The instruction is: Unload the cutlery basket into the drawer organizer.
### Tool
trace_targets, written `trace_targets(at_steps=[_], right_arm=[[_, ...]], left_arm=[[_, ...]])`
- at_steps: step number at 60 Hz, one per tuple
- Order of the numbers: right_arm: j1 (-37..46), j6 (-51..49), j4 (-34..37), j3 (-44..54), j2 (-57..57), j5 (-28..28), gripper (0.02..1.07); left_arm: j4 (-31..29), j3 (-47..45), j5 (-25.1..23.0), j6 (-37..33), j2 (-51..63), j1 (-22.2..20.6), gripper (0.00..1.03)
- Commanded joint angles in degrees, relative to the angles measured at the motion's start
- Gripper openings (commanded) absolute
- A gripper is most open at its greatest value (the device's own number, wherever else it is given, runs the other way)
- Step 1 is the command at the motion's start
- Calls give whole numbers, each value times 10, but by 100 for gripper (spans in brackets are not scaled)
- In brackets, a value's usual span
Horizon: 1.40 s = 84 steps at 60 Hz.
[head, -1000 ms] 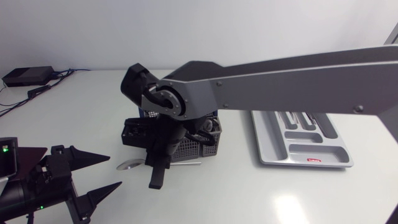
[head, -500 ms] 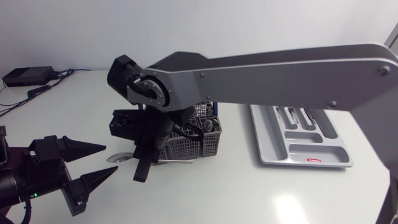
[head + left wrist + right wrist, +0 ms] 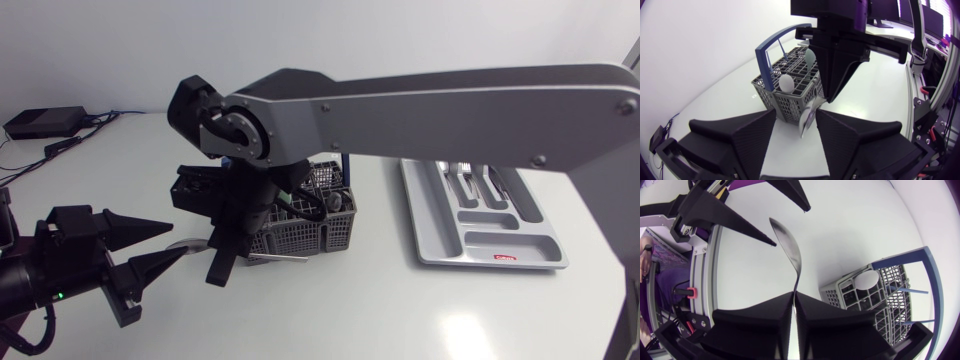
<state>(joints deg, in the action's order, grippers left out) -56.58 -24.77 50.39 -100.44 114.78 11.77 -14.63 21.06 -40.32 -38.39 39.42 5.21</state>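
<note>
Spoon (image 3: 790, 250): stiff, light, slick steel, held above the desk beside the basket (image 3: 322, 228). Right gripper (image 3: 793, 296) is clamped on its thin handle. Left gripper (image 3: 795, 114) gapes wide at the bowl; the neck looks the safer hold.

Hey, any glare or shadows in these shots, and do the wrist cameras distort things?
Head view: a soft patch of glare on the table, shadows only faint. Right wrist view: the spoon in the right gripper catches a bright sheen. Left wrist view: the fisheye lens makes the left gripper loom larger than the basket ahead of it.
</note>
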Motion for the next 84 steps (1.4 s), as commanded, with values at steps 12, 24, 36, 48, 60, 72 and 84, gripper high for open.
trace_targets(at_steps=[12,24,36,48,60,72,84], right_arm=[[-5,25,12,-26,3,2,12],[-6,30,13,-25,-4,6,12],[-6,34,12,-27,-11,8,12],[-6,38,-17,-2,-32,2,15],[-6,43,-80,56,-86,-25,66],[-14,34,-160,131,-158,-85,85],[-40,-4,-246,207,-205,-180,85]], left_arm=[[18,24,-8,26,21,4,36],[24,26,-9,34,22,1,22],[24,29,-10,41,29,-10,4],[21,43,-9,57,46,-25,3],[-17,94,-9,69,72,-15,3],[-75,158,-9,82,120,-6,3],[-159,238,-12,87,177,-1,3]])
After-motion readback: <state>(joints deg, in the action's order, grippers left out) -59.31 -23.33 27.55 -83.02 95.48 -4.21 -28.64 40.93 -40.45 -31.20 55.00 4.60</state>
